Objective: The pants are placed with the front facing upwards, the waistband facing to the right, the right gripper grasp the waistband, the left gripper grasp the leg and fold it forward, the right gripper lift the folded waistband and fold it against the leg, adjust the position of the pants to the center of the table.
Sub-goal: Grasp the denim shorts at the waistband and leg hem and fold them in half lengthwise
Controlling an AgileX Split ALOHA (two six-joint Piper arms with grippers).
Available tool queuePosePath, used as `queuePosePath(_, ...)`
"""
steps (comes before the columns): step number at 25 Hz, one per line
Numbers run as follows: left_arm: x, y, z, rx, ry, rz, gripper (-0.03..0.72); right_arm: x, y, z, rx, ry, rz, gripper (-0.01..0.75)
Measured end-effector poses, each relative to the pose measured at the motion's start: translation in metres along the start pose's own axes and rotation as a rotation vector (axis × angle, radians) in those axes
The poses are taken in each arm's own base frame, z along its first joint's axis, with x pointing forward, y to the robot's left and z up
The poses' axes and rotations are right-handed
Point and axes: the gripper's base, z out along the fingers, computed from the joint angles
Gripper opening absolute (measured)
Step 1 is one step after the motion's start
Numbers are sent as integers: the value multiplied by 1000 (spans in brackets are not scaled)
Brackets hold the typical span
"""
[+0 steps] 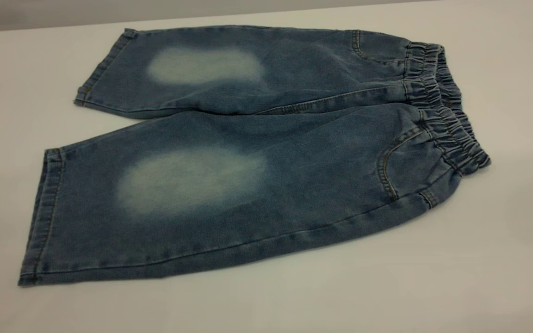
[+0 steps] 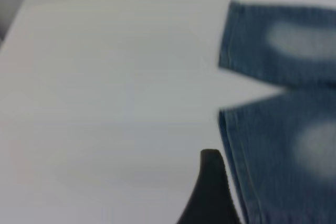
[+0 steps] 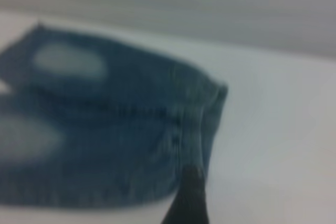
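Small blue denim knee-length pants [image 1: 248,157] flat, front up, mid white matte table [image 1: 502,259]; ruched elastic waistband [image 1: 447,106] toward right edge.

Left gripper black fingertip [image 2: 210,192] near leg hem; right gripper black fingertip [image 3: 189,198] near waistband. Finger opening: cannot tell.

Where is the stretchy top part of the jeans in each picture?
Exterior view: the waistband runs down the right end of the pants.
Left wrist view: not in it; only the leg ends show.
Right wrist view: the waistband is the bunched edge just beyond the right pincer's dark fingertip.
Shared landmark: the pale oval on a leg.
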Motion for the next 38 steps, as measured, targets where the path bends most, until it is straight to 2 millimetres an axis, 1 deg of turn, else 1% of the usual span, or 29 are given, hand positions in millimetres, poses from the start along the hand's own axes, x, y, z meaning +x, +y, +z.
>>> queuePosePath(4,-30,-1,0,-6,-58,8,510,-32,-3,5,10,-62,27,573)
queuePosePath(8,-65,-4,12,1,-44,12,510,-65,-7,22,13,-53,85,573)
queuePosePath(12,-98,-12,37,31,32,-5,510,-91,-13,57,10,-24,157,573)
queuePosePath(15,-122,-16,63,39,61,9,510,-103,-17,89,-1,15,201,573)
queuePosePath(18,-141,-21,97,42,89,28,510,-103,-21,124,5,82,233,573)
queuePosePath(20,-148,-24,119,46,108,29,510,-101,-24,148,12,130,250,573)
queuePosePath(24,-146,-30,166,60,176,16,510,-90,-30,188,32,222,266,573)
queuePosePath(27,-144,-35,194,86,175,-28,510,-79,-33,211,39,294,261,573)
queuePosePath(30,-144,-39,219,102,143,-70,510,-68,-34,228,41,369,261,573)
queuePosePath(33,-143,-42,240,111,105,-109,510,-58,-35,239,41,433,265,573)
queuePosePath(36,-138,-43,259,107,89,-97,510,-48,-35,248,39,500,268,573)
queuePosePath(38,-136,-44,268,106,84,-65,510,-42,-36,255,42,535,268,573)
